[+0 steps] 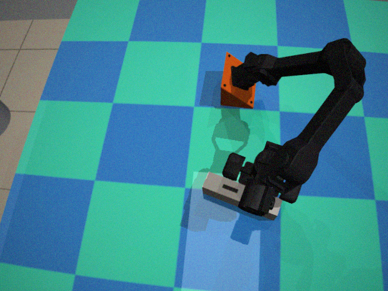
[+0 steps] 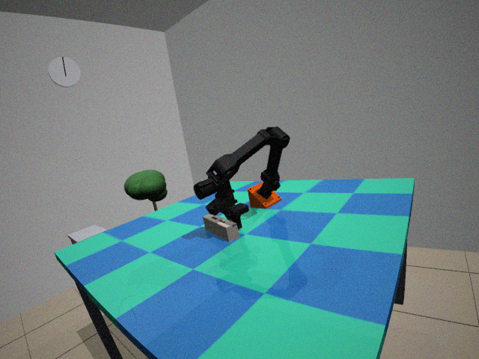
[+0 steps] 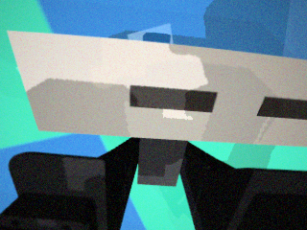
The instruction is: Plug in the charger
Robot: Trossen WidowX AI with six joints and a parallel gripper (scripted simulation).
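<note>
The power strip [image 1: 216, 182] [image 2: 221, 228] [image 3: 82, 103] is a long pale grey block on the table. The wrist view shows one dark outlet recess [image 3: 158, 97] near its middle and another recess [image 3: 283, 108] cut off at the right edge. My gripper [image 3: 158, 139] is shut on the charger [image 3: 159, 165], a dark grey block, just at the strip's near long edge in the wrist view. It is not inside either recess there; whether it touches the strip is unclear. Its prongs are hidden. In the top view the wrist hides the fingertips and part of the strip.
The arm's base stands on an orange wedge mount [image 1: 237, 90] [image 2: 257, 199] on the blue and green checkered table [image 1: 150, 140] [image 2: 348, 270]. A pale lit patch [image 1: 219, 259] lies across the table beside the strip. A tree-like plant [image 2: 144, 185] stands beyond the table.
</note>
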